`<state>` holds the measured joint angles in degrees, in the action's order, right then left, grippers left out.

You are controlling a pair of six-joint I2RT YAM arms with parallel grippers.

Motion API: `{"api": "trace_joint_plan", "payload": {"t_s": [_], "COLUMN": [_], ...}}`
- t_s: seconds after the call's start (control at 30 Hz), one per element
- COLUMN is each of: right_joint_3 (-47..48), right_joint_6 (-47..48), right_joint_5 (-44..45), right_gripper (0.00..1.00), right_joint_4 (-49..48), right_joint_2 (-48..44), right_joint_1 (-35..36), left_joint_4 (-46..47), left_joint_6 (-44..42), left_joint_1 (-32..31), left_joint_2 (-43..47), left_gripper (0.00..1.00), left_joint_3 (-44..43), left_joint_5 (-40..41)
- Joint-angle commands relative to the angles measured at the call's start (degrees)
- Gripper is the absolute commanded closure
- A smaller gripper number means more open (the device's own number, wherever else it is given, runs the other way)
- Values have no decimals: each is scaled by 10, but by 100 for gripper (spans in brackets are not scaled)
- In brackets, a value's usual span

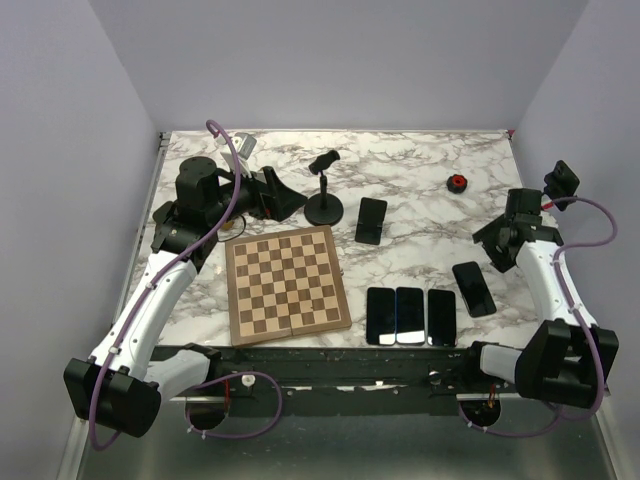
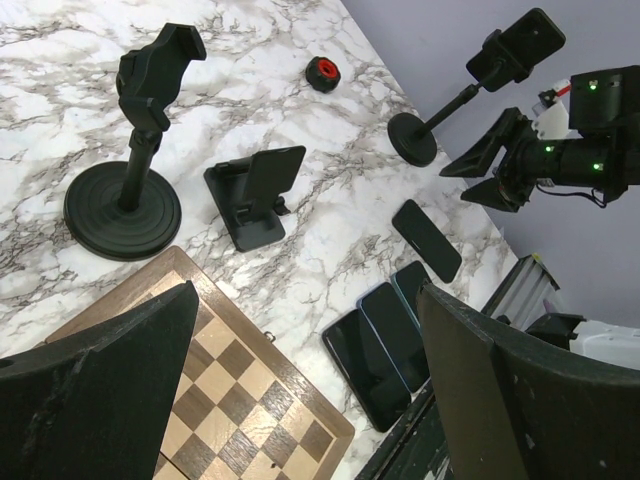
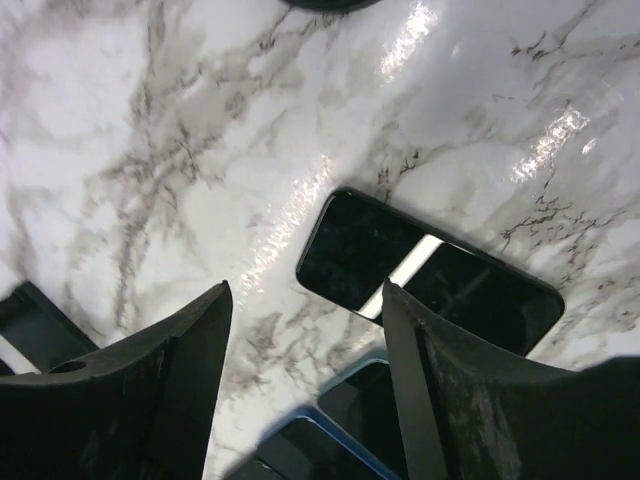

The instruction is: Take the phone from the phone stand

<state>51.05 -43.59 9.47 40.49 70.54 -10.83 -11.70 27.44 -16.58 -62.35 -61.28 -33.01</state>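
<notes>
Top view: marble desk (image 1: 420, 160), chessboard (image 1: 287, 285) at 8 o'clock from centre. Just off centre toward 12, a small folding stand stands empty, with no phone on it. An empty pole stand (image 1: 324, 200) sits just beside it at its 9 o'clock. Left hand (image 1: 288, 200) hovers at the pole stand's 9 o'clock, released, nothing in it. Right hand (image 1: 495, 250) hangs at the desk's 3 o'clock over a lone phone (image 1: 473, 288) lying flat. A row of three phones (image 1: 410, 316) lies at 5 o'clock, a red knob (image 1: 457, 182) at 2 o'clock. Left wrist view: fingers (image 2: 110, 380) spread wide and bare. Beyond them the small folding stand (image 2: 245, 230) is empty, its bare backrest tilted, with the pole stand apart at its 9 o'clock. A second pole stand (image 2: 412, 140) shows at the picture's 2 o'clock; whether its clamp holds anything is unclear. Right wrist view: fingers (image 3: 130, 380) apart, gripping nothing, lone phone flat on the marble below the gap. Judgement: the step is the reach for the lone flat phone, likely by the right hand. To do it well, take the phone by its long edges and clench fully.
</notes>
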Motion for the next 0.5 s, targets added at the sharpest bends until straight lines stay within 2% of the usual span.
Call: {"api": "trace_joint_plan", "payload": {"t_s": [0.0, 0.07, 0.2, 0.37, 0.47], "right_joint_3": [6, 5, -11, -33, -45], "right_joint_6": [-63, -77, -93, -92, -106], "right_joint_5": [83, 121, 170, 160, 153], "right_gripper": [38, 44, 45, 48, 54], "right_joint_4": [-10, 4, 5, -31, -37], "right_joint_2": [-31, -39, -40, -7, 15], "right_joint_1": [1, 1, -8, -25, -25], "left_joint_4": [5, 6, 6, 8, 7], "left_joint_6": [-6, -6, -5, -3, -4], "left_joint_1": [3, 3, 5, 4, 5], "left_joint_2": [5, 5, 6, 5, 4], "left_gripper": [2, 1, 1, 1, 1], "left_joint_3": [-15, -16, -16, -15, -15], "left_joint_5": [-4, -5, -6, -8, -8]}}
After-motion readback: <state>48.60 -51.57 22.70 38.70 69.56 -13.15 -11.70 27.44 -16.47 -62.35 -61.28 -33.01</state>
